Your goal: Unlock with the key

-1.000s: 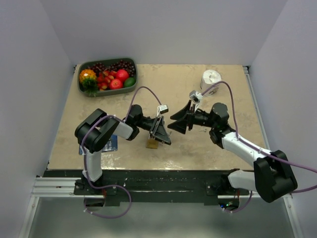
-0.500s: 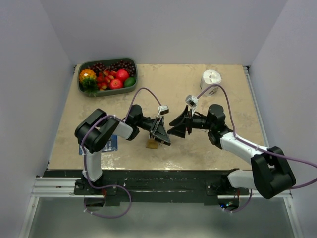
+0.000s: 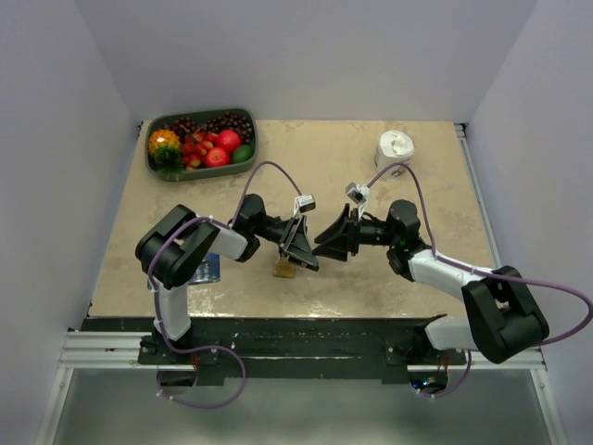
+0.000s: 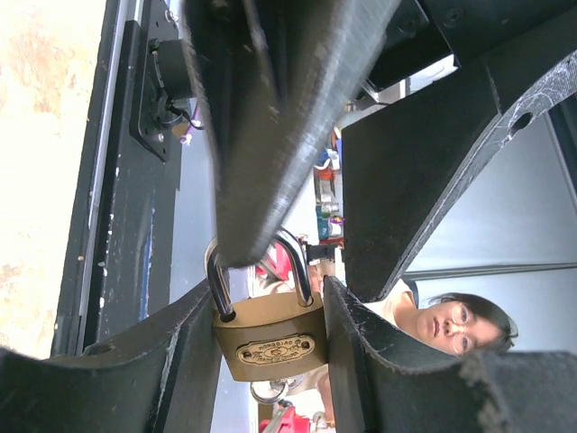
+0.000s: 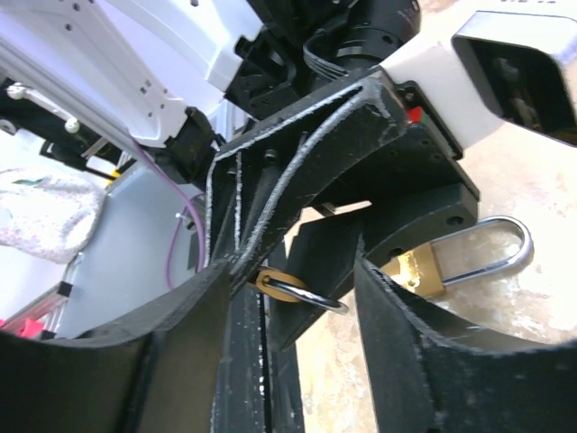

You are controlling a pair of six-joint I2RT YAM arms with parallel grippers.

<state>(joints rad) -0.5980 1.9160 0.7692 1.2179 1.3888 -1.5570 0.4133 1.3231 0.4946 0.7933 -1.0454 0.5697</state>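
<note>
My left gripper (image 4: 269, 336) is shut on a brass padlock (image 4: 270, 347), its steel shackle (image 4: 216, 289) pointing away from the wrist. A small silvery ring (image 4: 270, 393) shows under the padlock's bottom; the key itself I cannot make out. My right gripper (image 5: 297, 347) is open and close against the left gripper (image 3: 301, 248), with the held padlock's shackle (image 5: 311, 298) showing between its fingers (image 5: 180, 361). In the top view the right gripper (image 3: 326, 243) almost meets the left one at mid-table. A second brass padlock (image 5: 455, 262) lies on the table, under the left gripper (image 3: 284, 269).
A dark tray of fruit (image 3: 201, 141) stands at the back left. A white roll (image 3: 396, 146) stands at the back right. A blue object (image 3: 206, 267) lies by the left arm's base. A person (image 4: 460, 320) sits beyond the table's near edge.
My right gripper has moved a little lower and toward the table's near edge, and its fingers have come a little closer together. The left arm and its padlock have stayed put.
</note>
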